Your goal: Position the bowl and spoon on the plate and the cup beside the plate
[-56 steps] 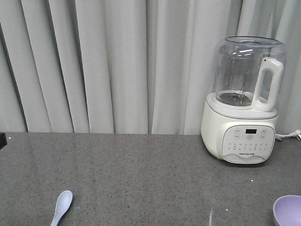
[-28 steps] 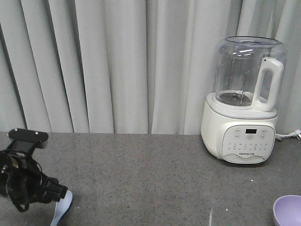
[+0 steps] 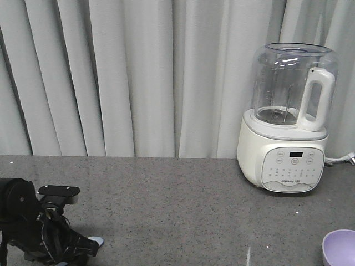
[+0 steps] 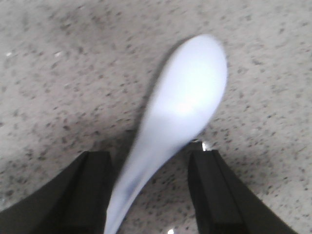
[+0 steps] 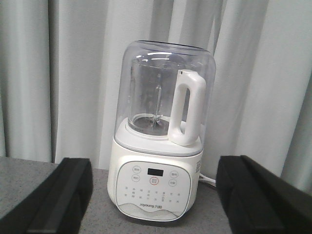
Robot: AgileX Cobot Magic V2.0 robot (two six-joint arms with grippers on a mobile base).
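Note:
The pale blue-white spoon (image 4: 185,102) lies on the speckled grey counter, scoop away from me, a little blurred. My left gripper (image 4: 151,161) is low over it and open; the handle runs between the two black fingers (image 4: 92,190), close to the left one, with a gap to the right one. From the front, the left gripper (image 3: 89,247) covers most of the spoon (image 3: 96,240); only its tip shows. The lavender bowl (image 3: 340,248) sits at the bottom right edge. My right gripper (image 5: 153,180) is open and holds nothing. The plate and cup are out of view.
A white blender with a clear jug (image 3: 288,122) stands at the back right of the counter; the right wrist view faces the same blender (image 5: 158,141). Grey curtains (image 3: 138,77) hang along the counter's far edge.
The left arm came in from the left, then moved right and lower, and now covers nearly all of the spoon. The bowl and blender have not moved.

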